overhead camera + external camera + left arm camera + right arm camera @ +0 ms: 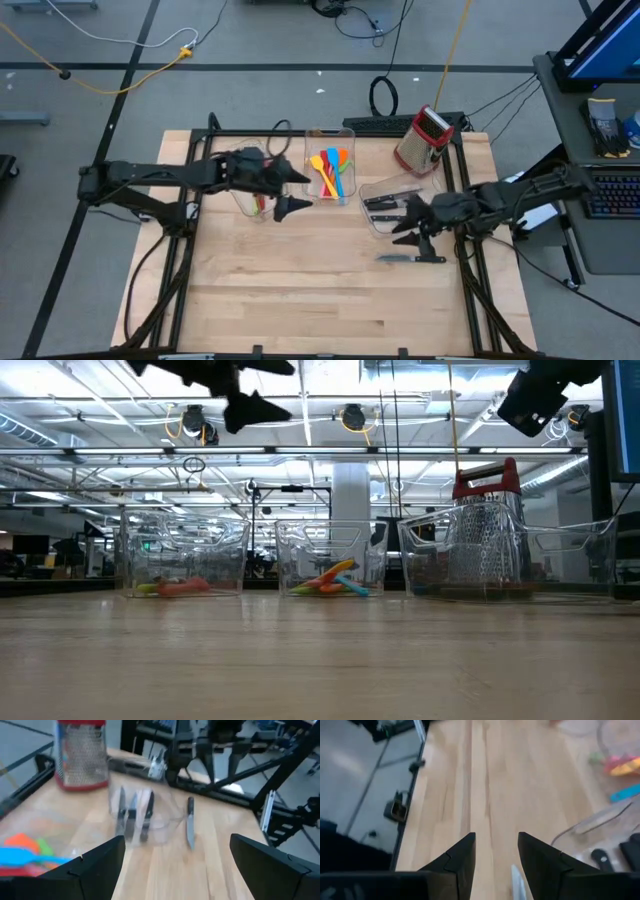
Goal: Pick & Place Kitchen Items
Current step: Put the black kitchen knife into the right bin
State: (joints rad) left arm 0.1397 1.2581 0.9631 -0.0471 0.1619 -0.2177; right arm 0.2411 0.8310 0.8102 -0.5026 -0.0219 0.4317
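On the wooden table [300, 290], the nearest item is a black-handled knife [410, 258] lying flat on the bare wood, just outside the right-hand clear bin [395, 205]. The right gripper [412, 233] hangs directly above that knife with its 2 fingers apart and nothing between them; in the right wrist view the blade tip [518, 881] shows in the gap between the dark fingers [455, 862]. Just behind, the right-hand bin holds 3 more black-handled knives [388, 203] lying side by side. Farther left, the left gripper [291, 192] is raised above the table between the left bin [252, 200] and the middle bin [329, 170], its fingers spread wide and empty. The left bin holds a few utensils [172, 587], orange and green among them. The middle bin holds a cluster of spatulas and spoons [331, 170] in orange, blue, yellow, green and red. At the far right corner of the table a red-topped metal box grater [424, 141] stands upright, behind the knife bin.
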